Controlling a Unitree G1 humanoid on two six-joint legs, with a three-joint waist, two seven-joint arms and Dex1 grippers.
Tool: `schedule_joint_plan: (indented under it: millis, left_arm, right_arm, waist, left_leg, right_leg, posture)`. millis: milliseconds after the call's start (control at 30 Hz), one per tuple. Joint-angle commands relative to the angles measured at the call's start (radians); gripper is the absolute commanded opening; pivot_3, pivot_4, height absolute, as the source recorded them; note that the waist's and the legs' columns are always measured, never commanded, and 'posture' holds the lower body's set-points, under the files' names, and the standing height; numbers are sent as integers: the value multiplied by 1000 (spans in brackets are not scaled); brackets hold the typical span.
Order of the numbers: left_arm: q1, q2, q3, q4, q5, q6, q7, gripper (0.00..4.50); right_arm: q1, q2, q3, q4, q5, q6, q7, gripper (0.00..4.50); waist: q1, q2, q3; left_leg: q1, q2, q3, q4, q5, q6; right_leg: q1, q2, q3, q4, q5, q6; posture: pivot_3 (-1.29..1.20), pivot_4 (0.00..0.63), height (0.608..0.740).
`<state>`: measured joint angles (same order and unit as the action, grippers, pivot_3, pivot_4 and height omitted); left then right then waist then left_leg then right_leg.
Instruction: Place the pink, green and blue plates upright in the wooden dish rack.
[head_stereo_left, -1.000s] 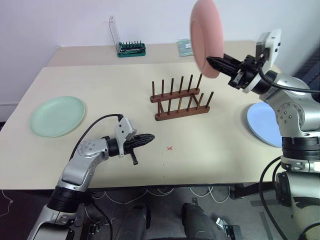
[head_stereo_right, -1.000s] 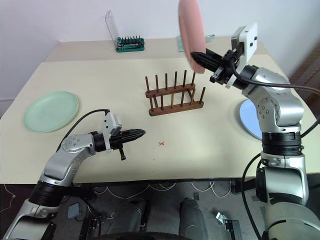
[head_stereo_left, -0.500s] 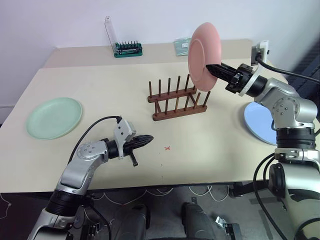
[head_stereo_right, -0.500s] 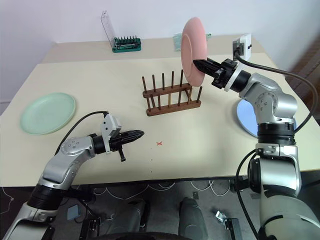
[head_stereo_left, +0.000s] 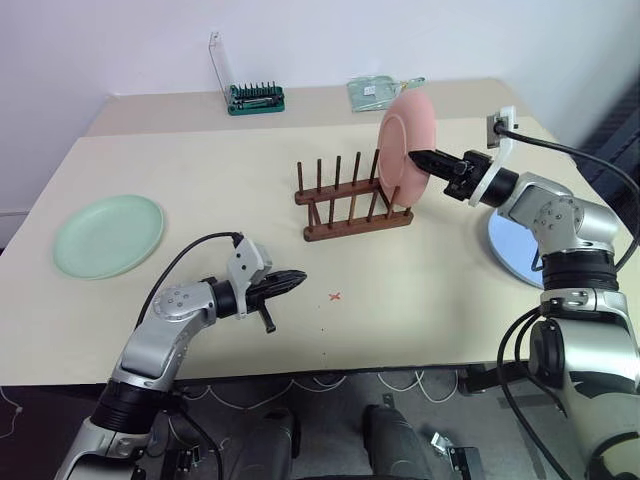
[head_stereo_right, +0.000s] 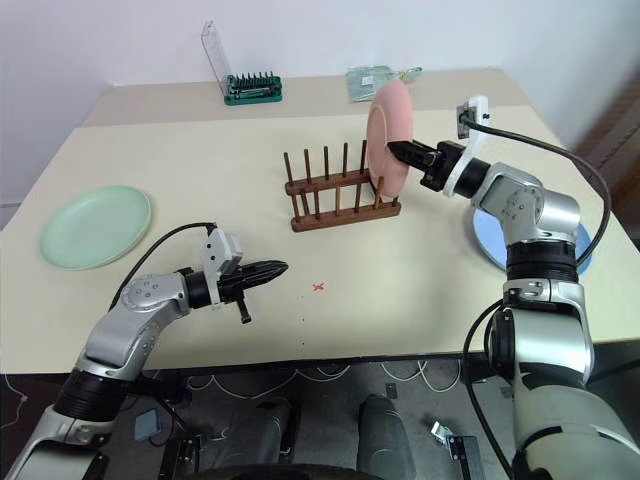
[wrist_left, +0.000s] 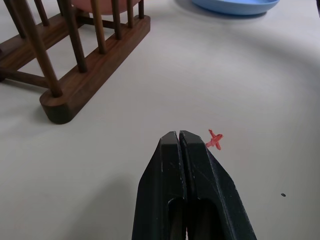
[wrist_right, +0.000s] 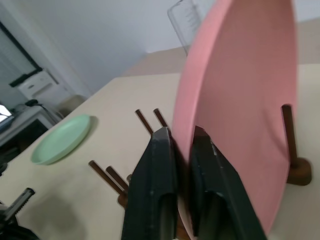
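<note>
Right end effector (head_stereo_right: 397, 149) has its two fingers straddling the rim of the pink plate (head_stereo_left: 402, 141), parted only by the plate's thickness; whether it grips or has slackened cannot be told. Left end effector (head_stereo_left: 300, 277) hangs just above the desk (head_stereo_left: 440, 300) near a small red cross mark (head_stereo_left: 339, 296), fingers pressed together, holding nothing.

Largest to smallest:
- Desk: carries all items.
- Wooden dish rack (head_stereo_left: 355, 205): mid-desk, pegs upright. The pink plate stands on edge at its right end, lower rim down among the end pegs.
- Green plate (head_stereo_left: 108, 234): flat, far left, well apart from the rack.
- Blue plate (head_stereo_right: 495, 235): flat, right edge, partly behind the right arm.

Step in hand, by judgement: seating the first plate. Next move calls for letting the rim go and backing the fingers off without tipping the plate, then fetching the blue plate.
</note>
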<state>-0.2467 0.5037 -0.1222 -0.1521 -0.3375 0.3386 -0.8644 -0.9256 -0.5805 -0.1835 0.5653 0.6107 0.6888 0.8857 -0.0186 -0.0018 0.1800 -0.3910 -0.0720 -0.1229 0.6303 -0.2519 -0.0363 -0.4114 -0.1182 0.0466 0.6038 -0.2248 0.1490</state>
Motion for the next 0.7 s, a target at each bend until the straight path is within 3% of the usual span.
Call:
schedule_joint_plan:
  millis: [33,100,400,567,700]
  left_arm:
    - [4,10,27,-33,-7,-9,2,0]
    - [5,11,28,-32,-6,-11,3,0]
    - [19,16,31,-37,-7,-10,4,0]
    - [22,21,40,-32,-7,-9,-2,0]
    - [22,31,49,-23,-7,-11,-7,0]
  right_arm:
    - [-34,1,-37,-25,-11,-37,-21,1969]
    - [-28,-4,-43,-49,-40,-106,-47,2930]
    - [80,-153,-94,-223,-123,-248,-70,2930]
    - [285,-310,-106,-384,-170,-252,-10,2930]
    - [448,-362,-87,-480,-199,-234,11,4304]
  waist:
    - [0,0,0]
    - [0,0,0]
    - [6,0,0]
    - [5,0,0]
    - [-3,0,0]
  left_leg:
    - [0,0,0,0,0,0]
    - [0,0,0,0,0,0]
    - [0,0,1,0,0,0]
    - [0,0,1,0,0,0]
    - [1,1,3,0,0,0]
  right_leg:
    - [0,0,0,0,0,0]
    - [0,0,0,0,0,0]
    - [0,0,0,0,0,0]
    - [0,0,0,0,0,0]
    - [0,0,1,1,0,0]
  posture:
    - [0,150,740]
    - [0,150,740]
    - [0,150,740]
    - [0,150,740]
    - [0,150,740]
